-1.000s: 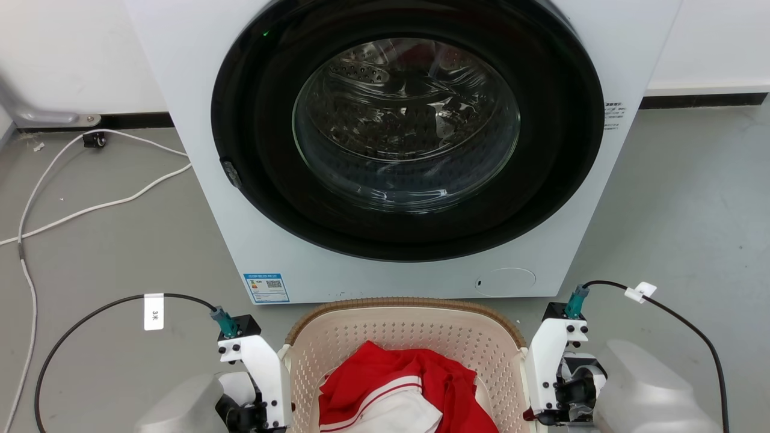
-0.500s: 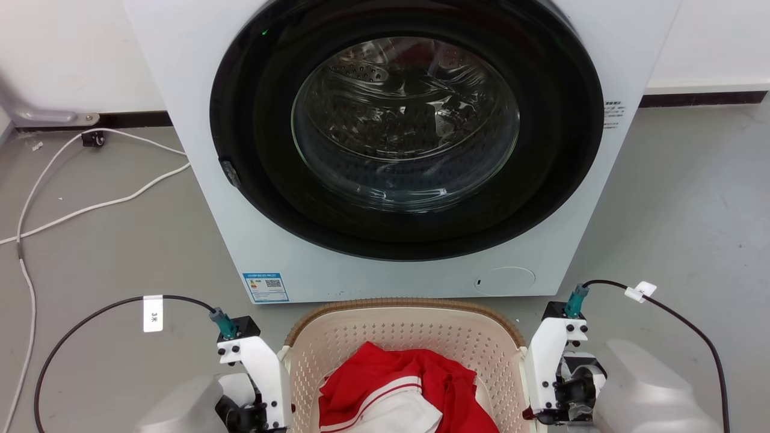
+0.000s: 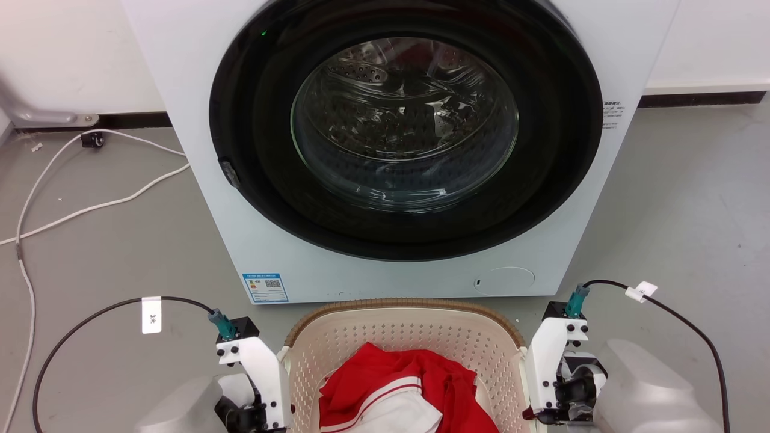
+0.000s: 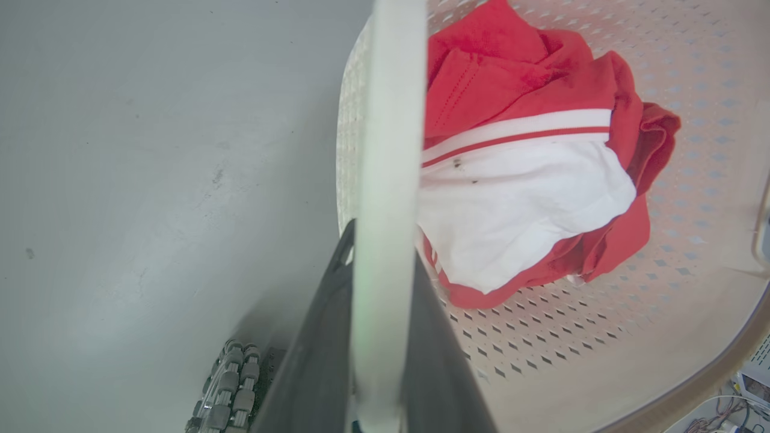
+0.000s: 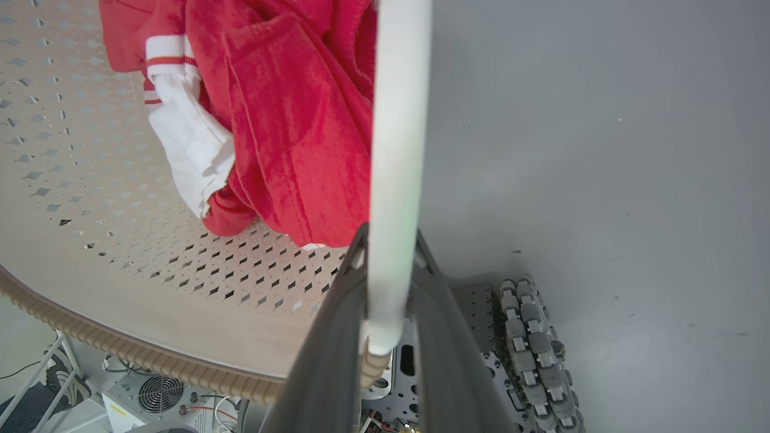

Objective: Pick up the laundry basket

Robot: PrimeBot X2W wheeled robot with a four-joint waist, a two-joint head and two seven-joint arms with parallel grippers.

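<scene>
Laundry basket (image 3: 397,334), cream-beige perforated plastic, sits centred between both arms; left gripper (image 4: 385,258) clamps the white left handle (image 4: 391,120), and right gripper (image 5: 390,246) clamps the white right handle (image 5: 398,120).

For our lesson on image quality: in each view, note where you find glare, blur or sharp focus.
Head view: sharp, with reflections on the washer door glass. Left wrist view: laundry basket and red garment sharp, near handle blurred. Right wrist view: its handle blurred too.
</scene>
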